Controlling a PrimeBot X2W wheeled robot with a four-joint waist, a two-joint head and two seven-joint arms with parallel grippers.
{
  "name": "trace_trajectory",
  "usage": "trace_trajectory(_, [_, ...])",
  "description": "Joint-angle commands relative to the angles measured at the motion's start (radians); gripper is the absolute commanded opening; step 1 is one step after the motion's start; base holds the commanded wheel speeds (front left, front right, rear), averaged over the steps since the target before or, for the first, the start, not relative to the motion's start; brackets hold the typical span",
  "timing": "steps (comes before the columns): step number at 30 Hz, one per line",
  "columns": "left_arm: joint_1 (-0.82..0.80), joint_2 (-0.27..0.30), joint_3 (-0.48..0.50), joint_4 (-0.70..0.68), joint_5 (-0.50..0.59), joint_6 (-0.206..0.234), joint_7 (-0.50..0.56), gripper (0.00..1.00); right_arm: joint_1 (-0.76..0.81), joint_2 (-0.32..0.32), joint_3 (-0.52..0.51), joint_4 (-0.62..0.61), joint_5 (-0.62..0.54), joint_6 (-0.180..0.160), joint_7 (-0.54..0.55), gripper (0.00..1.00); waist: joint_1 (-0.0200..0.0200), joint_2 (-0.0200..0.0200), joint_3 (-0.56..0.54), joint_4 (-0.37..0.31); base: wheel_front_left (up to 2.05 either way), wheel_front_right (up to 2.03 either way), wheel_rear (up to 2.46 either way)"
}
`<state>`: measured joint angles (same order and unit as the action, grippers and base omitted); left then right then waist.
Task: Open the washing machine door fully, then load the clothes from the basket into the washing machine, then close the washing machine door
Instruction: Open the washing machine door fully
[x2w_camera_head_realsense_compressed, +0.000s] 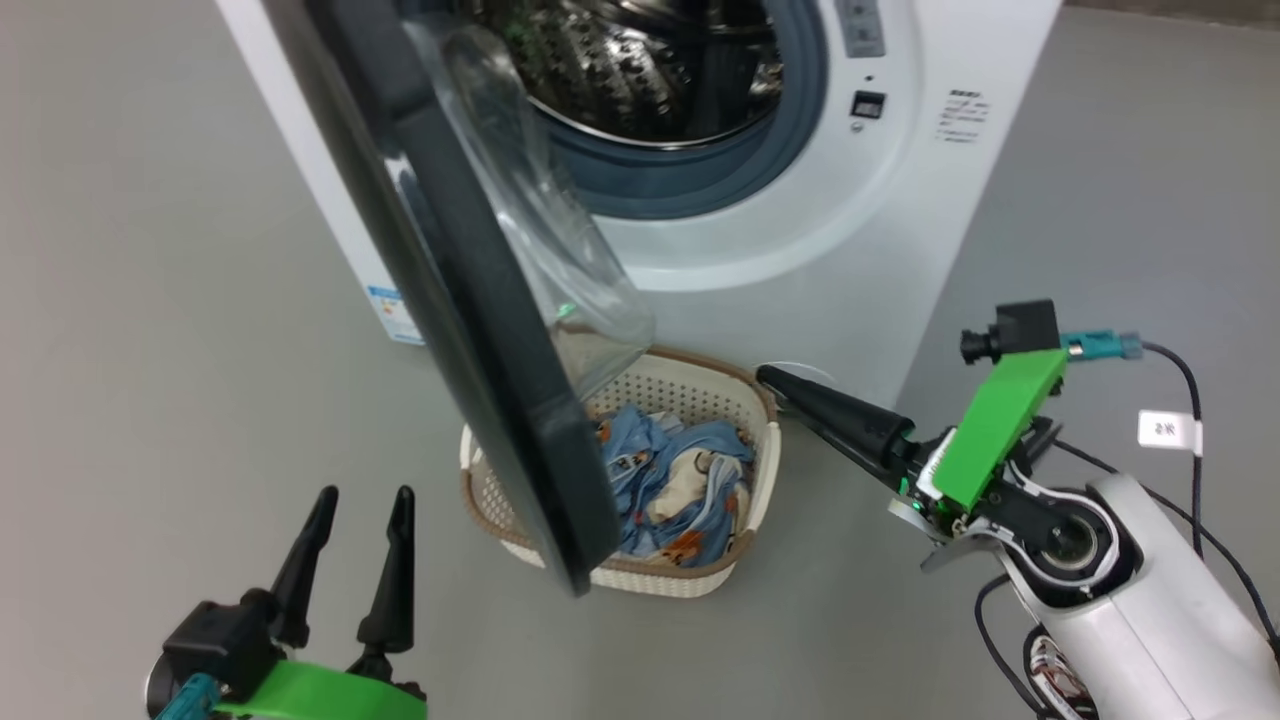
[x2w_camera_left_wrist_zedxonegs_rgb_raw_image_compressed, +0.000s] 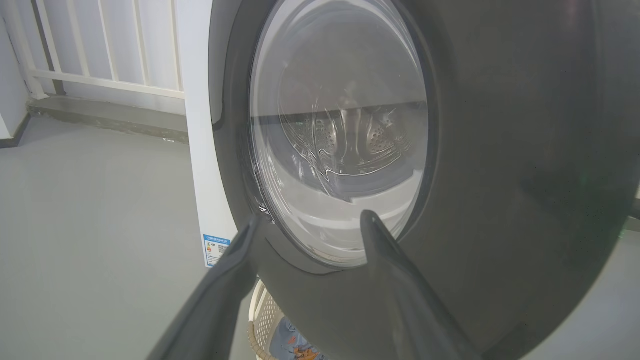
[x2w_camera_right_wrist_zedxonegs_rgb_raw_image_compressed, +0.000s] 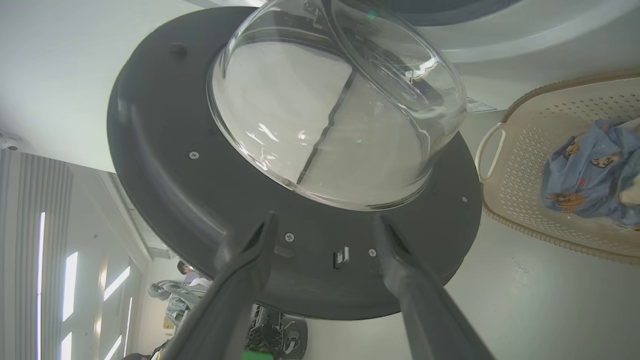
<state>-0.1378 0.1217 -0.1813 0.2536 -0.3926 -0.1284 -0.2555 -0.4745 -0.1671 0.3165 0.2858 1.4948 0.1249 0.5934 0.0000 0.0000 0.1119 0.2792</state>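
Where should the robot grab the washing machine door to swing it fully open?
Probably take the washing machine door by its black rim's free edge, near the latch, coming from the inner side with the open right gripper. The rim is thin there; the glass bowl bulges too wide.

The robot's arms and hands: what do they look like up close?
The left hand and right hand each have two long, tapering matte-black fingers on a bright green bracket. By the right one sits a small black camera with a teal plug. The forearm is a smooth white shell, trailed by thin black cables carrying a little white tag.
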Motion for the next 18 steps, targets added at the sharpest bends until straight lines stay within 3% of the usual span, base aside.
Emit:
trace_trajectory(1, [-0.004,0.025,0.04,-0.017,0.011,-0.002,-0.006,1.0,0.009,-0.004,0.008,-0.028,-0.01,0.006,-0.025,1.0,0.0,0.0,-0.035,-0.043,0.0,0.0,0.0])
trace_trajectory(8, [0.03,0.039,0.063,-0.024,0.015,-0.002,-0.006,1.0,0.075,-0.063,0.045,-0.013,-0.083,0.006,-0.22,1.0,0.0,0.0,-0.054,-0.094,0.0,0.0,0.0])
trace_trajectory(18, [0.055,0.035,0.107,-0.037,0.023,-0.002,-0.006,1.0,0.172,-0.112,0.048,-0.006,-0.043,0.006,-0.505,1.0,0.0,0.0,-0.054,-0.147,0.0,0.0,0.0])
